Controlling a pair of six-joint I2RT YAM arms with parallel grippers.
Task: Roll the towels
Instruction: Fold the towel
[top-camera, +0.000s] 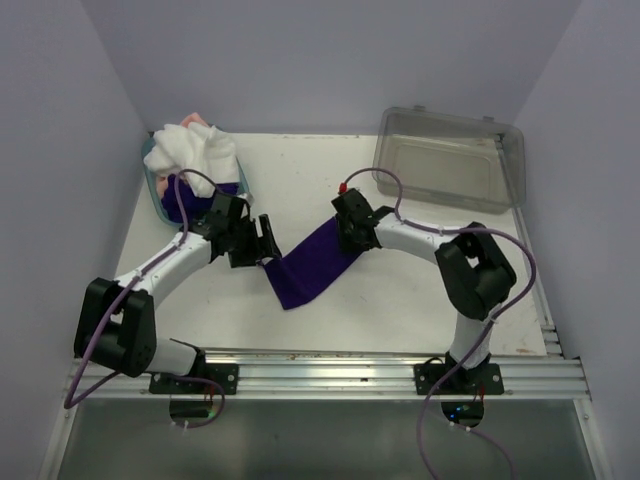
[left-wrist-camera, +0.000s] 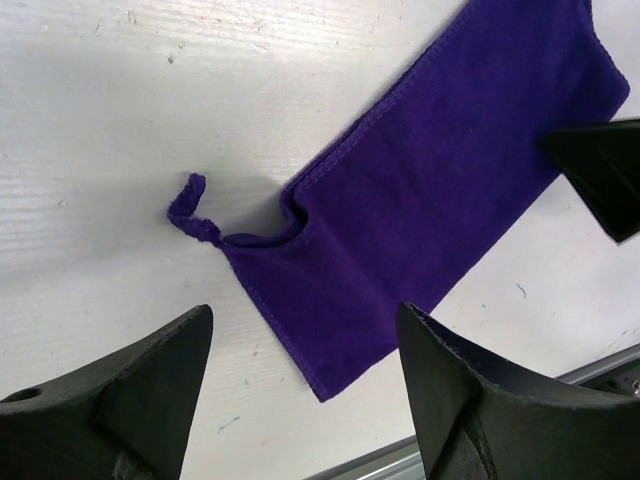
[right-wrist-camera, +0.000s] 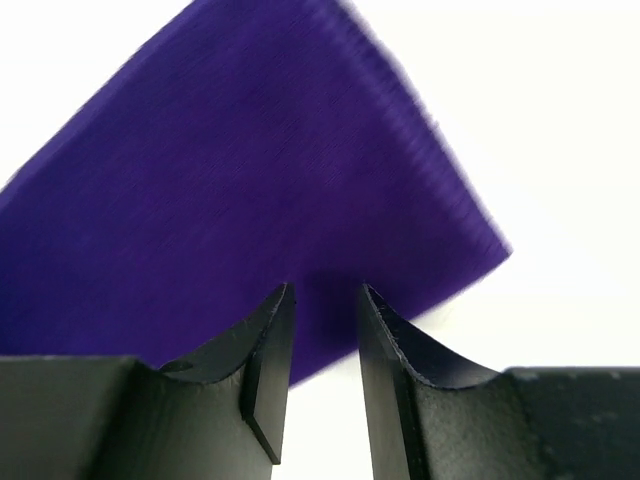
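A dark purple towel (top-camera: 315, 265) lies flat and slantwise on the white table (top-camera: 300, 170) between my two grippers. In the left wrist view the purple towel (left-wrist-camera: 430, 190) has one corner curled up into a small twist. My left gripper (top-camera: 265, 242) hovers over the towel's near-left end, its jaws wide open and empty (left-wrist-camera: 300, 335). My right gripper (top-camera: 350, 235) is at the towel's far-right end. Its fingers (right-wrist-camera: 270, 330) stand a narrow gap apart over the purple towel (right-wrist-camera: 250, 180) edge, clamping nothing. A white towel (top-camera: 195, 150) and a peach-pink towel (top-camera: 196, 121) are heaped in the basket.
The teal basket (top-camera: 152, 185) stands at the back left, with more purple cloth (top-camera: 185, 200) hanging in it. A clear grey bin (top-camera: 450, 158) sits at the back right. Grey walls close the table on three sides, and a metal rail (top-camera: 330, 365) runs along the near edge.
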